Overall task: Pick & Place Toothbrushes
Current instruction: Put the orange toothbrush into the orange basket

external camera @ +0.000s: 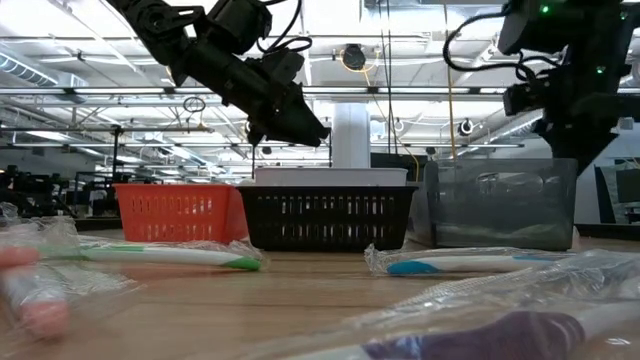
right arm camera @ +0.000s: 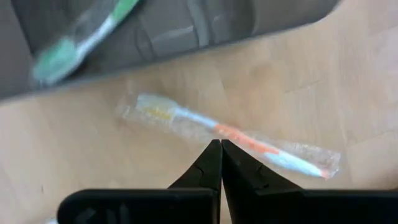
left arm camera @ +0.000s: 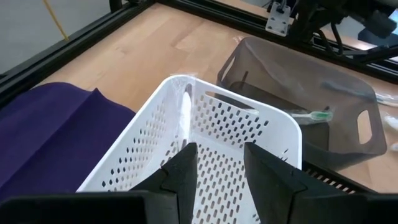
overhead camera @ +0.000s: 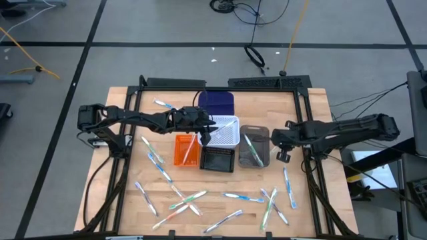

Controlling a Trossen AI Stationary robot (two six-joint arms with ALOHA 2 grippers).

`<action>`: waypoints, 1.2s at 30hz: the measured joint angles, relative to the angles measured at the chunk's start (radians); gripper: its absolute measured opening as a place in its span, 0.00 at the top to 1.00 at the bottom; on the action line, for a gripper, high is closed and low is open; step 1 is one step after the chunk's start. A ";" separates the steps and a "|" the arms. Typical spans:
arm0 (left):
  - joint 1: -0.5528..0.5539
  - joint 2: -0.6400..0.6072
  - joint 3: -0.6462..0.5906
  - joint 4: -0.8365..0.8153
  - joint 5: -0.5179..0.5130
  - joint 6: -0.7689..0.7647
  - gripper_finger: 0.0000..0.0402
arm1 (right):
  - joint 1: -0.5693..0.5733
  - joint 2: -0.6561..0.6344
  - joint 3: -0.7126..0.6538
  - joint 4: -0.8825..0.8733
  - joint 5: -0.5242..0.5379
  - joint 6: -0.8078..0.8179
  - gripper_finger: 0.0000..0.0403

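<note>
Several wrapped toothbrushes point(overhead camera: 190, 198) lie loose on the near half of the wooden table. My left gripper point(left arm camera: 221, 165) hovers open over the white basket point(overhead camera: 225, 130), nothing between its fingers. A whitish toothbrush point(left arm camera: 185, 115) lies inside that basket along one wall. My right gripper point(right arm camera: 221, 152) is shut and points down above the table beside the grey bin point(overhead camera: 254, 145). Under it lies an orange-accented toothbrush point(right arm camera: 230, 134) in its clear wrapper, flat on the wood. A green toothbrush point(right arm camera: 81, 43) rests in the grey bin, and another toothbrush point(overhead camera: 190, 147) in the orange bin point(overhead camera: 181, 152).
The black basket point(overhead camera: 217, 160) stands in front of the white one, between the orange and grey bins. A dark purple piece point(overhead camera: 217, 103) lies behind the white basket. A black frame point(overhead camera: 303, 100) rims the table. More toothbrushes point(external camera: 160, 256) lie near the front edge.
</note>
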 joint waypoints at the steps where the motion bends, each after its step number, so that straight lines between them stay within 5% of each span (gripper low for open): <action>1: 0.000 0.000 0.000 0.001 0.000 0.000 0.67 | 0.000 0.014 0.000 -0.006 -0.006 -0.006 1.00; 16: -0.027 0.000 0.000 0.002 0.000 0.003 0.67 | 0.000 0.166 0.000 0.002 -0.006 -0.007 0.98; 28: -0.027 0.000 0.000 0.013 -0.001 0.006 0.67 | 0.000 0.250 0.000 0.030 -0.033 -0.021 0.67; 36: -0.027 0.000 0.000 0.014 -0.001 0.006 0.67 | 0.000 0.301 0.000 0.078 -0.032 -0.041 0.59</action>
